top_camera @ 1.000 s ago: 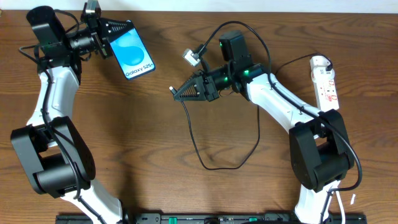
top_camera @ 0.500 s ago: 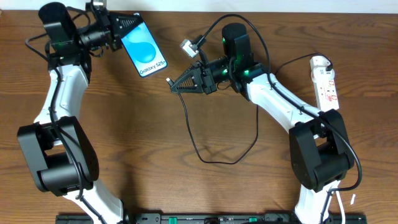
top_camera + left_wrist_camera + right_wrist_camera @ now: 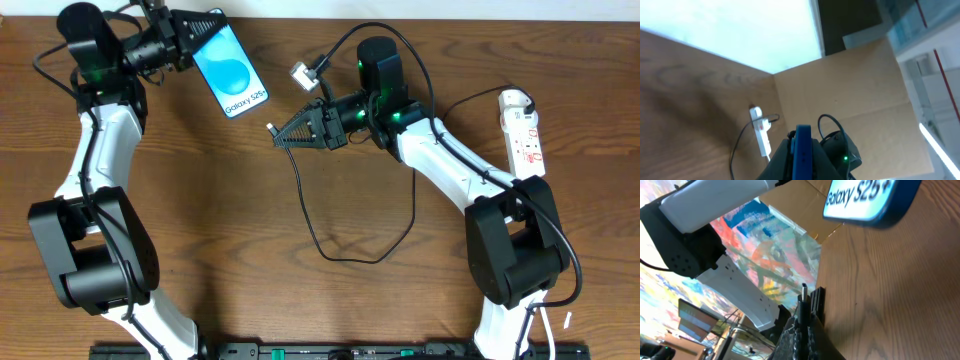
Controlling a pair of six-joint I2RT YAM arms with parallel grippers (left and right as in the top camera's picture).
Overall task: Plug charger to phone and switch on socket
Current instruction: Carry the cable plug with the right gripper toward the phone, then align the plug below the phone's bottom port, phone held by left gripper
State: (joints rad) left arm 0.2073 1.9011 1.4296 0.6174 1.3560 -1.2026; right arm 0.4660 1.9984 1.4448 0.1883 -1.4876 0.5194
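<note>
The phone (image 3: 234, 74), its blue screen reading "Galaxy S25", is held up at the back left with my left gripper (image 3: 212, 25) shut on its top end. The left wrist view shows the phone (image 3: 802, 150) edge-on between the fingers. My right gripper (image 3: 280, 139) is shut on the charger plug (image 3: 270, 127), which points left toward the phone's lower end with a small gap between them. In the right wrist view the plug tip (image 3: 803, 291) sticks out of the shut gripper (image 3: 803, 316), below the phone (image 3: 867, 200). The socket (image 3: 523, 128) lies at the far right.
The black charger cable (image 3: 350, 257) hangs from the right gripper and loops over the middle of the wooden table (image 3: 200, 220). The socket (image 3: 760, 133) and the right arm (image 3: 842, 150) with its green light show in the left wrist view.
The left arm has carried the phone a little to the right and toward the back. The right gripper has shifted slightly back with the plug, narrowing the gap.
</note>
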